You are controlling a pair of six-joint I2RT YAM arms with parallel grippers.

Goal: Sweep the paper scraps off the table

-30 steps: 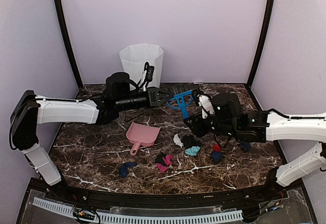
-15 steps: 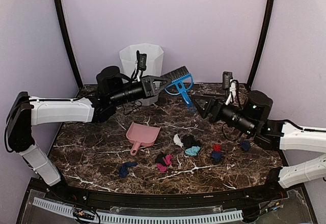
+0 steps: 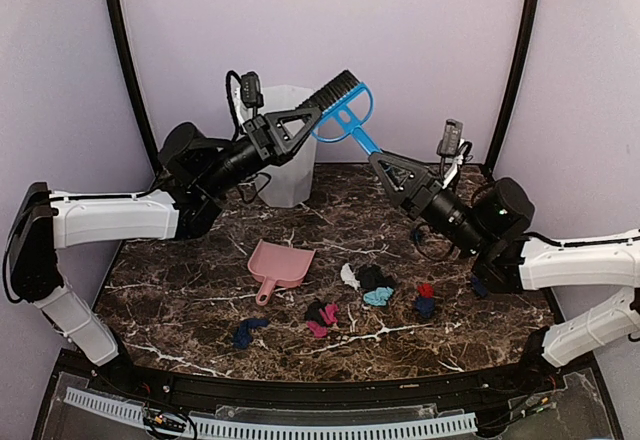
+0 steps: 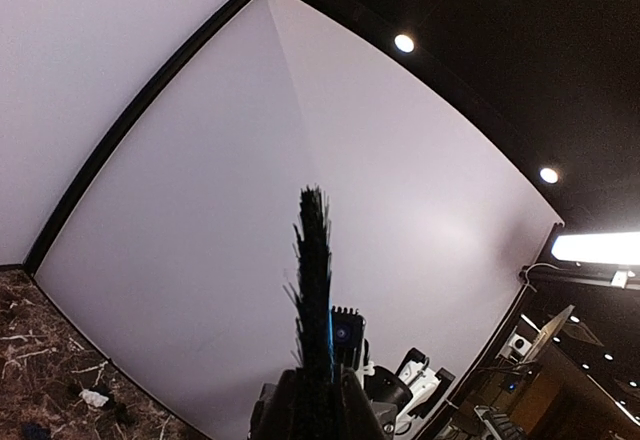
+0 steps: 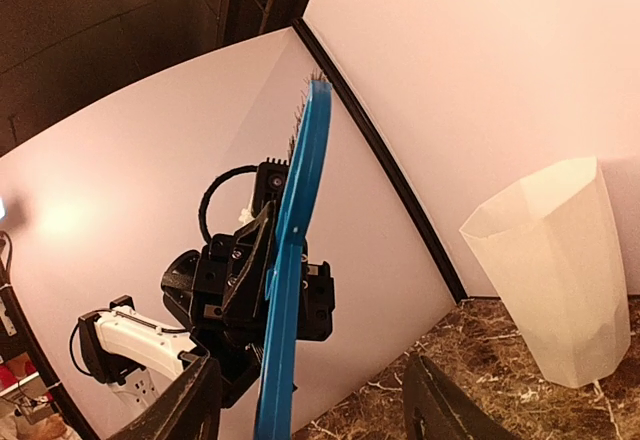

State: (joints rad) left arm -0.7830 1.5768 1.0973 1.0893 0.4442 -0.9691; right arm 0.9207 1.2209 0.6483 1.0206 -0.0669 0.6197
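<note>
Counter (image 3: 180,300): brown marble, litter spread from centre toward 5 o'clock.
Left pincer (image 3: 308,118): clenched on the brush head, raised high at 11 o'clock.
Right pincer (image 3: 378,160): released, jaws flanking the handle tip.
Brush (image 3: 352,118): long axis 10-to-4 o'clock, handle aimed at the right pincer, likely a handover.
Dustpan (image 3: 280,263): flat, left of centre.
Scraps (image 3: 375,285): on the counter, well below both pincers, right arm nearer.

Held in your left tool (image 3: 312,118), the brush (image 3: 356,110) shows smooth, glossy blue plastic and coarse dark bristles. Down below that tool, the surface (image 3: 180,292) looks like polished brown marble, the paper scraps (image 3: 378,297) crumpled and matt, the dustpan (image 3: 281,263) smooth pink plastic. Behind it, the bin (image 3: 293,178) is translucent white plastic.
</note>
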